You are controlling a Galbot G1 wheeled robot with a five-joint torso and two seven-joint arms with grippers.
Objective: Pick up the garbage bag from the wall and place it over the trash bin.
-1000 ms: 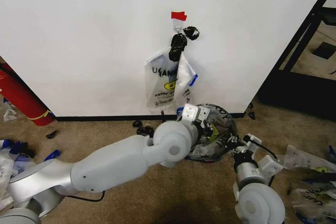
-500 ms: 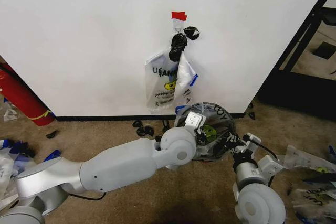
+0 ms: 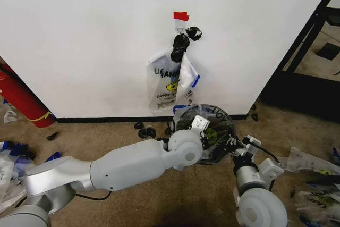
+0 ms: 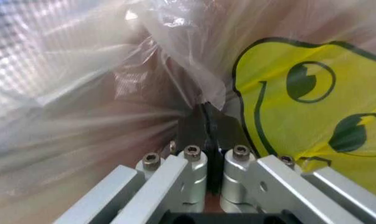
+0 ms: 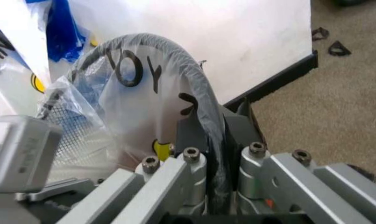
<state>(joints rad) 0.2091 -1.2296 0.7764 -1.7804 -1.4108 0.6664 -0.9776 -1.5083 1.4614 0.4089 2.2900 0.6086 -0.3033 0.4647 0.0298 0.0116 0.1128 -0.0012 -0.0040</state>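
Note:
A garbage bag (image 3: 169, 81) with black print and a yellow smiley hangs from the hook on the white wall (image 3: 79, 35), under a red tape strip (image 3: 180, 15) and a black knotted clump (image 3: 181, 43). Below it stands the trash bin (image 3: 226, 126), with another printed garbage bag draped in and over it. My left gripper (image 3: 201, 126) reaches into the bin. In the left wrist view the left gripper (image 4: 209, 121) is shut on thin bag film (image 4: 113, 93) next to a yellow smiley (image 4: 300, 93). My right gripper (image 3: 234, 144) (image 5: 213, 135) is shut on the bin's film-covered rim (image 5: 175, 56).
A long red cylinder (image 3: 18, 99) leans at the left by the wall. A black frame (image 3: 313, 35) stands at the right. Loose bags lie on the carpet at the right (image 3: 313, 163) and the left (image 3: 8, 152). Black scraps (image 3: 144, 130) lie by the baseboard.
My left arm has swung to the right and carried its gripper deeper over the bin's middle. The right gripper has stayed on the rim.

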